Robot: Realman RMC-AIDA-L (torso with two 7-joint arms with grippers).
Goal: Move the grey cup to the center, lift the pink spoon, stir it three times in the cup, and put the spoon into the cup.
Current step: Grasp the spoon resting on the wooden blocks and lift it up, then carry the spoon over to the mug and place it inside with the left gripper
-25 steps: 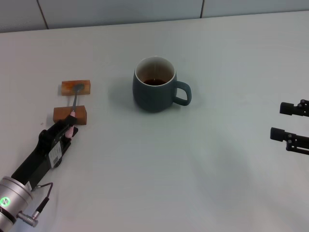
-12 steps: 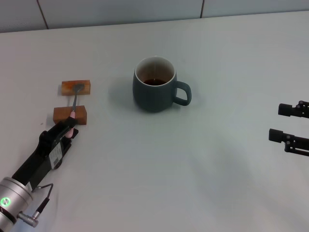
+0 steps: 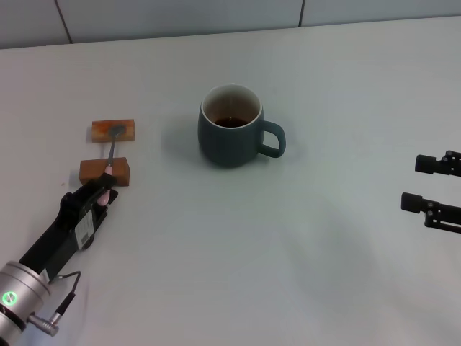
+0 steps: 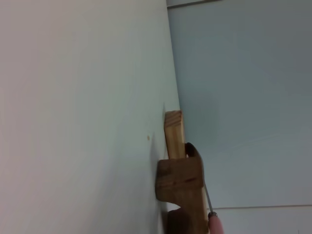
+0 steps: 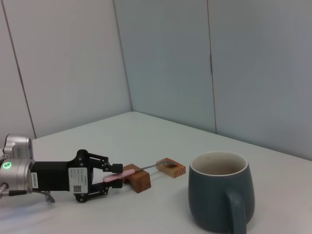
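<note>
The left arm lies low over the bench (image 3: 238, 245), stretched from the near edge toward the 2 wooden blocks, well to the left of the grey cup (image 3: 232, 137). The left pincer (image 3: 105, 193) sits just short of the nearer block (image 3: 104, 171), its fingers (image 5: 115, 167) set on either side of the pink spoon's handle end – in the right wrist view they are closed against it. The right pincer (image 3: 431, 186) hangs far to the cup's right near the bench edge, its 2 dark fingers spread apart and holding nothing.

The pink spoon (image 3: 110, 162) bridges the blocks: its pale pink handle rests on the nearer block, the thin grey neck spans the gap, and the bowl lies on the farther block (image 3: 113, 130). The left wrist view shows the blocks edge-on with the neck and a bit of pink handle (image 4: 216, 225) beside them.

The grey cup stands upright near the middle of the bench, handle pointing right, cream inside with dark liquid at the bottom – a rounded blue-grey body. Bare bench lies between the cup and the blocks, and more between the cup and the right pincer
</note>
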